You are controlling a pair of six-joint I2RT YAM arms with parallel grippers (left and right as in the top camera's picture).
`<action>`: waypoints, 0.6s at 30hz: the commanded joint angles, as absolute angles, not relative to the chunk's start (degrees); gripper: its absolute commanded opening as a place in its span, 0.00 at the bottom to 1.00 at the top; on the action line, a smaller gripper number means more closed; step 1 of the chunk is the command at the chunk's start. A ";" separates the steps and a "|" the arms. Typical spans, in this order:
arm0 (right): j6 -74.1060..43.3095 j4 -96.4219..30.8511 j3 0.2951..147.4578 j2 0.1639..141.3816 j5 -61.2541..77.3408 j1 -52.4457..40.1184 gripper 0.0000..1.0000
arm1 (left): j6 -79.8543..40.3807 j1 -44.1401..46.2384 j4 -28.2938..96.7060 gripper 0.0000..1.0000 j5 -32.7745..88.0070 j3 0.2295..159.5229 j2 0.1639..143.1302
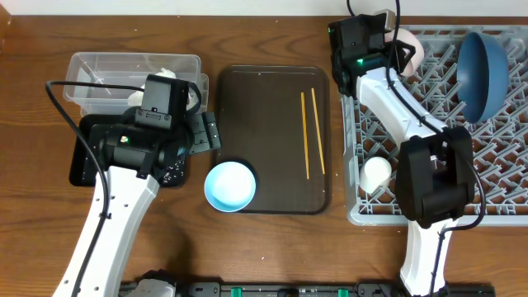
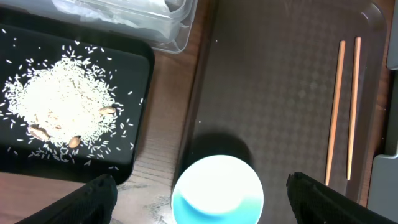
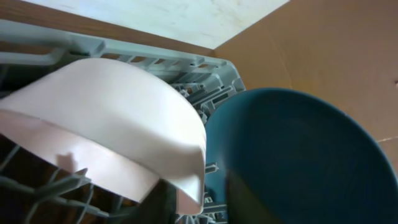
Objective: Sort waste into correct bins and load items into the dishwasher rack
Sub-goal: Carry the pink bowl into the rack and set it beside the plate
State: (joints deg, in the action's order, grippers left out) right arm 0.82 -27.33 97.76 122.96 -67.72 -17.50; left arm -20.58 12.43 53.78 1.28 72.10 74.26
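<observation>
My left gripper (image 1: 206,134) is open and empty, above the table by the brown tray's left edge. In the left wrist view (image 2: 211,208) the light blue bowl (image 2: 217,190) lies between its fingers, lower down; the bowl (image 1: 230,186) sits on the tray's front left corner. Two chopsticks (image 1: 312,132) lie on the tray. Rice scraps (image 2: 62,102) lie in the black tray (image 1: 87,165). Tissue (image 1: 169,76) lies in the clear tub (image 1: 99,70). My right gripper (image 1: 402,51) is at the rack's (image 1: 495,165) back left. Its fingers (image 3: 199,202) straddle the tilted white bowl's (image 3: 106,106) rim, with a gap showing. The dark blue bowl (image 1: 487,70) and the white cup (image 1: 375,172) are in the rack.
The dark brown serving tray (image 1: 264,124) lies between the bins and the rack. The clear tub and the black tray stand close together at the left, under my left arm. Bare wooden table runs along the front.
</observation>
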 commanded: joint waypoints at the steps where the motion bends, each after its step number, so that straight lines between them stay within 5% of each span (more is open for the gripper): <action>1: 0.97 -27.62 97.71 123.87 -68.49 -18.61 0.34 | -20.01 12.19 53.95 0.90 0.80 72.97 74.59; 5: 0.97 -27.68 97.71 123.74 -68.07 -19.92 0.45 | -20.01 12.19 53.95 0.90 0.80 72.97 74.59; 18: 0.93 -27.73 97.73 120.95 -58.30 -23.46 0.52 | -20.01 12.19 53.95 0.90 0.80 72.97 74.59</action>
